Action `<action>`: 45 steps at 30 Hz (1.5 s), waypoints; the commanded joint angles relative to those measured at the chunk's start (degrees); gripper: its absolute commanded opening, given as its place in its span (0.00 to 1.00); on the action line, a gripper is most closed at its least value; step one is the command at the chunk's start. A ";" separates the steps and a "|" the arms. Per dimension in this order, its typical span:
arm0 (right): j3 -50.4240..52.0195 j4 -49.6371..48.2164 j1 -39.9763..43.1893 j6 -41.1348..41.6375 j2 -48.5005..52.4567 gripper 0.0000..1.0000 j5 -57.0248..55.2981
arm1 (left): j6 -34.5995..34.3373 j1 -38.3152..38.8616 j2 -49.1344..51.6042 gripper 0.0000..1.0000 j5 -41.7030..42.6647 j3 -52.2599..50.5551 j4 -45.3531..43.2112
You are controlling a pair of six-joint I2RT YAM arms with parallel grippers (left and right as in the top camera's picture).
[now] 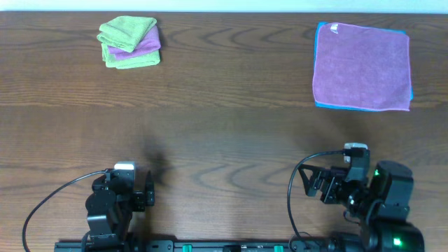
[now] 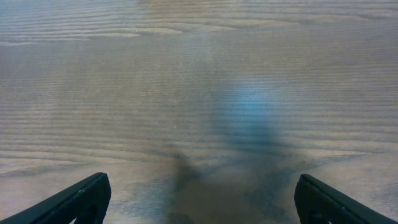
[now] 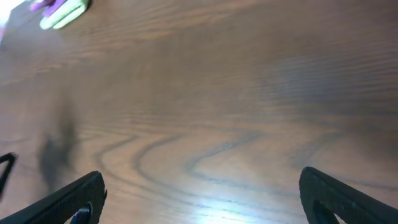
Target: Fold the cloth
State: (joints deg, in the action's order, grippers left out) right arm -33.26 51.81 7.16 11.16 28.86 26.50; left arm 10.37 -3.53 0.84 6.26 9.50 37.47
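A purple cloth (image 1: 361, 66) lies spread flat at the far right of the table, on top of a blue cloth whose edges show around it. My left gripper (image 1: 143, 194) is open and empty at the near left edge; its wrist view shows both fingers (image 2: 199, 199) wide apart over bare wood. My right gripper (image 1: 316, 183) is open and empty at the near right edge, its fingers (image 3: 202, 196) wide apart over bare wood. Both grippers are far from the cloths.
A stack of folded green and purple cloths (image 1: 129, 43) sits at the far left; its corner shows in the right wrist view (image 3: 61, 11). The dark wooden table (image 1: 224, 133) spans the view. Cables loop beside both arm bases.
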 commanded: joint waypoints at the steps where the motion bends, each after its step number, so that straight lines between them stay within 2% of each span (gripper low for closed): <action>1: 1.49 -0.55 -2.21 -0.37 -4.63 0.99 -8.48 | 0.55 0.35 -0.59 0.95 0.66 -0.37 0.35; 11: 6.27 -2.19 -7.21 -3.65 -15.61 0.99 -27.23 | 0.55 0.35 -0.59 0.95 0.66 -0.37 0.35; 24: 19.41 -5.57 -7.63 -5.66 -28.09 0.99 -27.74 | 0.55 0.35 -0.59 0.95 0.66 -0.37 0.35; 45: 23.08 -5.66 -11.37 -6.95 -28.55 0.99 -26.21 | 0.55 0.35 -0.59 0.95 0.66 -0.37 0.35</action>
State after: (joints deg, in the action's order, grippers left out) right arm -10.87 46.19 -3.62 5.37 0.93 -0.56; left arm 10.37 -3.53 0.84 6.24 9.50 37.50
